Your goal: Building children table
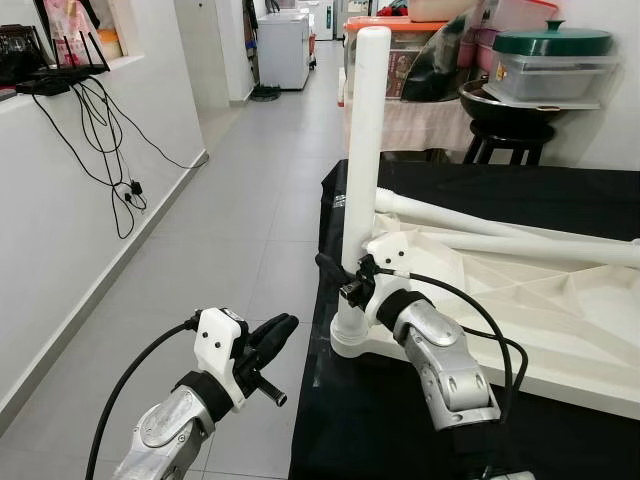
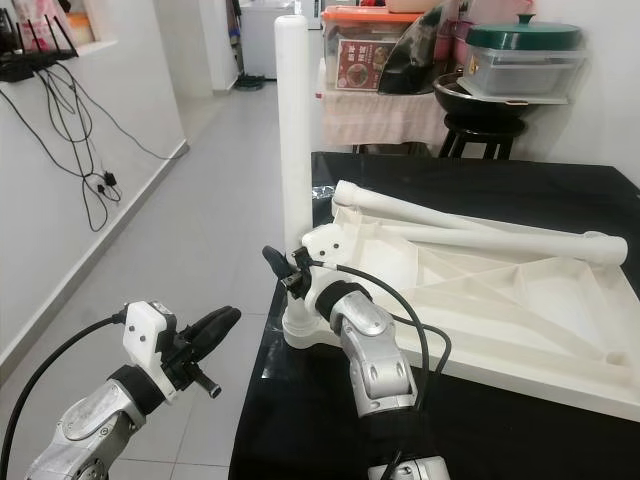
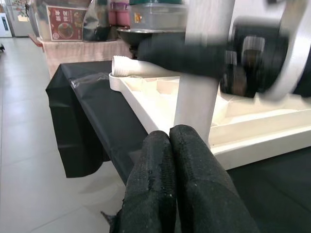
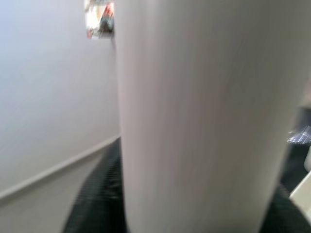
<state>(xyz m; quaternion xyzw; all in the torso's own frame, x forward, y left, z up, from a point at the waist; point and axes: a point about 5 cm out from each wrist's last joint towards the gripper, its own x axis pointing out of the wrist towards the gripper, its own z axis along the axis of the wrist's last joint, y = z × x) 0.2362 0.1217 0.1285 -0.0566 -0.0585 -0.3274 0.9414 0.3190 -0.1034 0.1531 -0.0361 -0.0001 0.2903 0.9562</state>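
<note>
Right wrist view showed the upright leg [image 4: 204, 116] pressed close between the right gripper's two black fingers, which were clamped around its lower part; in the left eye view the right gripper [image 1: 352, 282] sat low on that white tube, just above the corner socket [image 1: 352, 338] of the tabletop [image 1: 540, 320]. The left gripper [image 1: 268, 338] hung off the table's near-left edge over the grey floor [image 1: 240, 200], its fingers pressed together on nothing, tips aimed toward the leg's base. The tabletop lay upside down on a black cloth [image 1: 400, 420], ribbed underside facing up, its near-left corner at the cloth's edge. The gripped leg stood with its long axis vertical, rounded end pointing up, foot seated in the socket. Two more loose legs [image 1: 500, 235] lay across the tabletop, long axes running roughly left to right, one end near the standing leg, the other reaching toward the far right. As a judgement, the build was early: one leg stood in place, perhaps not yet fully tightened, and the rest remained to be fitted before the table could be turned over. Behind stood a stool and storage boxes [image 1: 540, 60].
</note>
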